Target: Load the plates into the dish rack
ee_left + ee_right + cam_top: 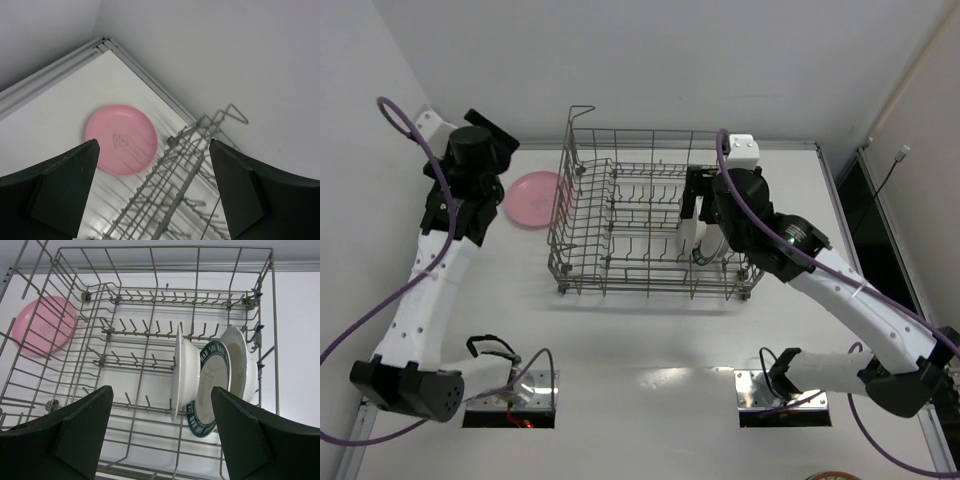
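Just ahead of the left gripper (153,146), spread wide and empty, lay the pink plate (121,139), beside the dish rack (170,200).

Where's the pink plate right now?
The round solid pink plate lies flat on the white table just outside the left wall of the grey wire dish rack, toward the far left corner in the top view.

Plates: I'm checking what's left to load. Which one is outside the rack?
The pink plate, flat on the table left of the dish rack; the white plate and blue-rimmed plate stand on edge inside it.
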